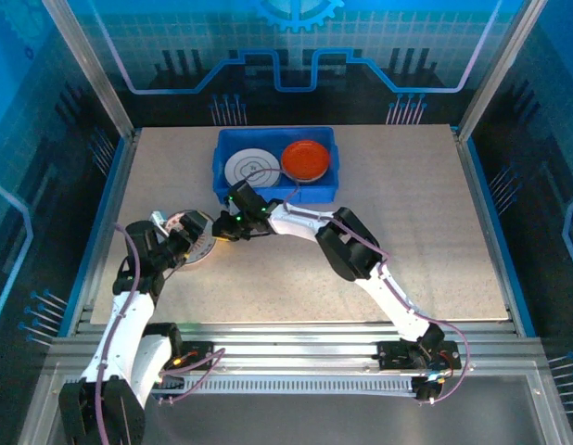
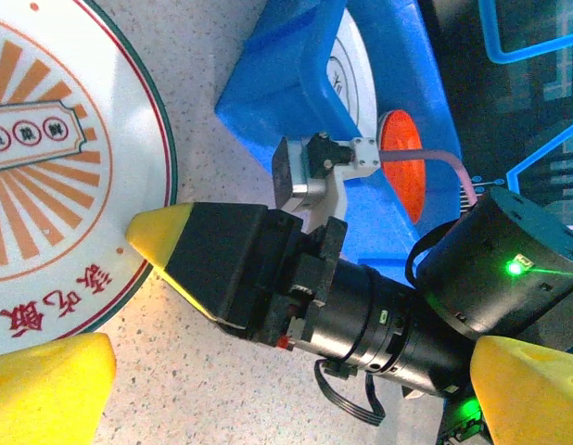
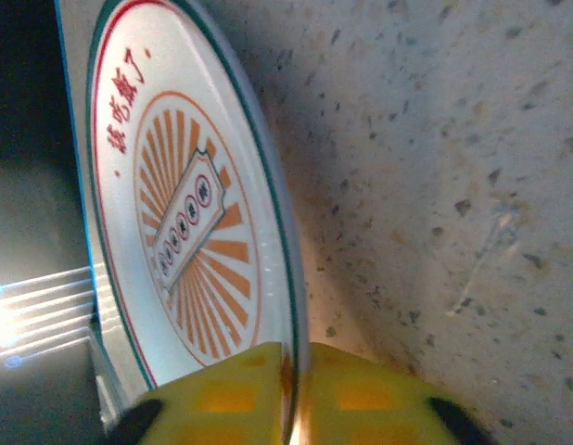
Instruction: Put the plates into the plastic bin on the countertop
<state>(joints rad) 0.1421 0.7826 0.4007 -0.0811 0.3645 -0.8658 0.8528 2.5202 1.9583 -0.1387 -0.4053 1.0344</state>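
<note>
Gripping the sunburst plate (image 3: pixel 184 222) (right gripper (image 3: pixel 296 394)).

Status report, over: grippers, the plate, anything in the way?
Right gripper shut on sunburst plate rim. Left gripper open alongside. Plate outside blue bin, by its near left corner. Bin holds white plate and orange plate.

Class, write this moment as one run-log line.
right tool: shut on sunburst plate rim | left tool: open beside it | bin: orange plate, white plate
</note>
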